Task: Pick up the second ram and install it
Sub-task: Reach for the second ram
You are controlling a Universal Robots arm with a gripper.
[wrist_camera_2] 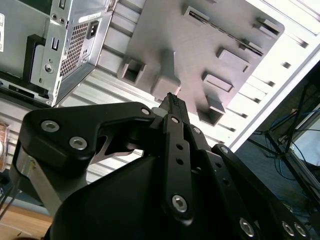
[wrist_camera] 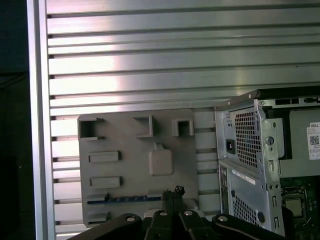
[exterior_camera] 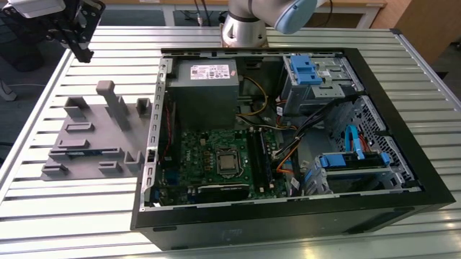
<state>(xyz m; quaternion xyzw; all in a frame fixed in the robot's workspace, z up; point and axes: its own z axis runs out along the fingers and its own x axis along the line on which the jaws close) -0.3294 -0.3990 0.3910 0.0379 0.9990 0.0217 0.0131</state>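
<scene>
The second ram (wrist_camera: 125,199) is a thin blue stick standing on edge in a slot of the grey fixture plate (wrist_camera: 130,155). In the exterior view the ram (exterior_camera: 75,152) sits near the front of that plate (exterior_camera: 94,135), at the exterior view's left of the open computer case (exterior_camera: 288,216). My black gripper (exterior_camera: 81,46) hangs high above the table's far left corner, well away from the stick. Both wrist views show the gripper (wrist_camera: 172,192) (wrist_camera_2: 172,100) with its fingers together and nothing between them. The green motherboard (exterior_camera: 216,156) lies inside the case.
Upright grey posts (exterior_camera: 115,105) and small holders rise from the fixture plate. The case holds a grey power supply (exterior_camera: 205,89), blue drive latches (exterior_camera: 306,70) and loose cables (exterior_camera: 288,140). The slatted metal table (exterior_camera: 72,216) ends close to the plate's left side.
</scene>
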